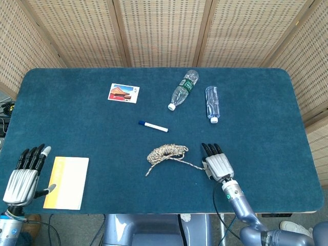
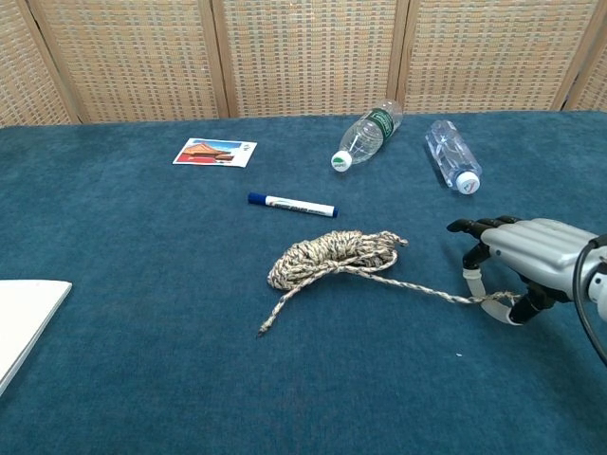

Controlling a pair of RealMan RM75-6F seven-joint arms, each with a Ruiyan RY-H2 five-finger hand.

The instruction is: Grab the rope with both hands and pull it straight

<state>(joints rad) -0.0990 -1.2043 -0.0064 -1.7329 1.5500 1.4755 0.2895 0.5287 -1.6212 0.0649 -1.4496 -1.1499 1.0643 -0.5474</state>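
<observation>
Tan braided rope (image 2: pixel 334 254) bunched on blue bench (image 2: pixel 142 379), one strand running right to right hand (image 2: pixel 522 261) pinching its end, left hand (image 1: pixel 23 177) open, well left of rope.

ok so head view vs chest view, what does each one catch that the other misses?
Head view only: the left hand over the table's front left corner, fingers apart, holding nothing, and the full yellow and white booklet.

Chest view only: a side look at the right hand, showing the rope end pinched between thumb and a finger near the table.

Both: the bundled rope, blue marker, postcard, two plastic bottles, and the blue table.
</observation>
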